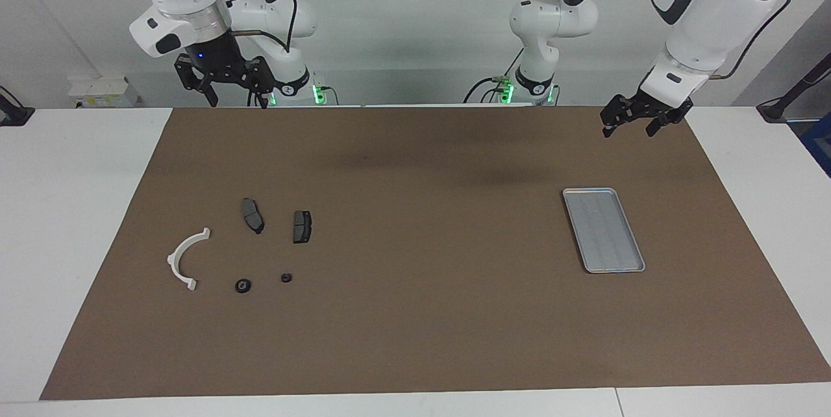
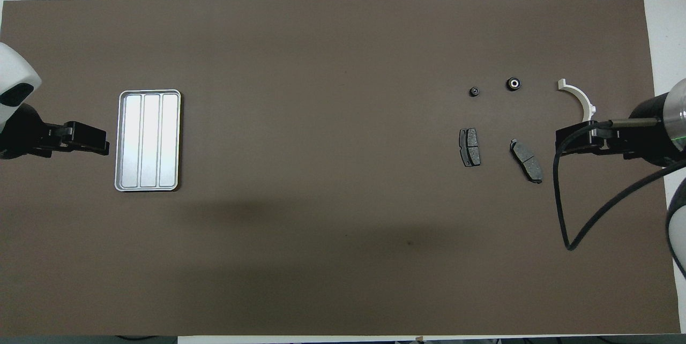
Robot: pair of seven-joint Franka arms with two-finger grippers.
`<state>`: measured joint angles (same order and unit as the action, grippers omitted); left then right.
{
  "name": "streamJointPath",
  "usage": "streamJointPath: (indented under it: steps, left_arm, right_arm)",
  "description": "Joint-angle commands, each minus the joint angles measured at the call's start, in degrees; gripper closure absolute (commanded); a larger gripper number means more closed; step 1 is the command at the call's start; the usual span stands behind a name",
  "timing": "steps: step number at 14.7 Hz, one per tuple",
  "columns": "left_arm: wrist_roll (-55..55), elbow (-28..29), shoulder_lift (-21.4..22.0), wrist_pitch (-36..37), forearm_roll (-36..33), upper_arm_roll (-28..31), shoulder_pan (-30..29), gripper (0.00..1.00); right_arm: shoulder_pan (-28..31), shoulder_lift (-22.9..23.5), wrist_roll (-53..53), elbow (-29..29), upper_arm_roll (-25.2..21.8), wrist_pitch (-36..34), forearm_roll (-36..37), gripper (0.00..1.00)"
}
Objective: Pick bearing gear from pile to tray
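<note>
The pile lies on the brown mat toward the right arm's end: a white half-ring (image 1: 185,260) (image 2: 580,98), two dark grey brake pads (image 1: 252,215) (image 1: 302,227), and two small black round pieces (image 1: 243,286) (image 1: 286,277), which also show in the overhead view (image 2: 514,83) (image 2: 474,91). The silver tray (image 1: 604,230) (image 2: 148,140) lies toward the left arm's end and holds nothing. My right gripper (image 1: 237,102) (image 2: 558,143) hangs open, raised over the mat near the pile. My left gripper (image 1: 628,132) (image 2: 104,146) hangs open, raised over the mat beside the tray.
The brown mat (image 1: 415,313) covers most of the white table (image 1: 78,209). A black cable (image 2: 560,199) hangs from the right arm over the mat near the pile.
</note>
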<state>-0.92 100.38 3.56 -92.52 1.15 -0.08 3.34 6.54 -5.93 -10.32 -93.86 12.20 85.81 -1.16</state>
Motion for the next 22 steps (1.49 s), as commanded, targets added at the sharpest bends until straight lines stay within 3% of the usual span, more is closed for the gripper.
streamJointPath:
  steps: [1,18,22]
  left_arm:
    - [0.2,2.0,1.7,-1.1,0.3,0.4,0.3,0.00]
    - [0.2,2.0,1.7,-1.1,0.3,0.4,0.4,0.00]
    - [0.2,2.0,1.7,-1.1,0.3,0.4,0.4,0.00]
  right_arm:
    - [1.2,-0.8,0.5,-1.2,0.4,1.4,0.5,0.00]
    - [2.1,-0.8,1.0,-1.2,0.5,1.6,0.3,0.00]
    - [1.5,0.0,1.2,-7.3,0.5,9.8,0.5,0.00]
